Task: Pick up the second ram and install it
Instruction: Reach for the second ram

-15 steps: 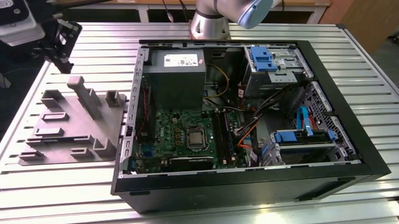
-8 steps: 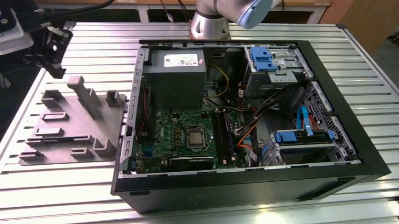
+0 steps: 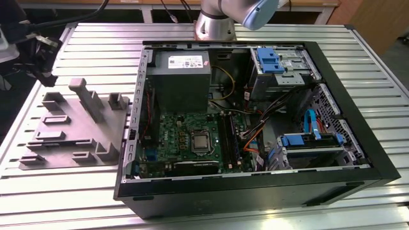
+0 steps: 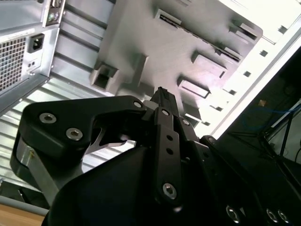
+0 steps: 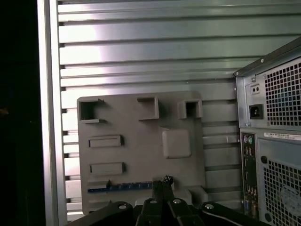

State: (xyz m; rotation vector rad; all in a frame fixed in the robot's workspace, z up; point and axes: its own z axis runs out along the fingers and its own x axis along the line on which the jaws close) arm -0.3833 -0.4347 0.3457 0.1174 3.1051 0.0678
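While its fingertips sit pressed together, gripper [image 5: 163,181] hangs over the grey fixture plate [image 5: 141,155], item: the second ram [image 5: 120,187], a blue-green strip, lodged in a slot along that plate's edge, with the open computer case [image 5: 275,155] just beside the plate.

Exterior view: even overhead light. The slatted metal table [image 3: 64,191] is bright, while the computer case [image 3: 255,191] is dim inside, with shadow round the motherboard [image 3: 185,129]. First wrist view: hard glare bands across the table slats (nearly white), black beyond the rim. Second wrist view: the gripper [image 4: 162,93] is dark and the grey fixture plate [image 4: 155,52] is washed pale.
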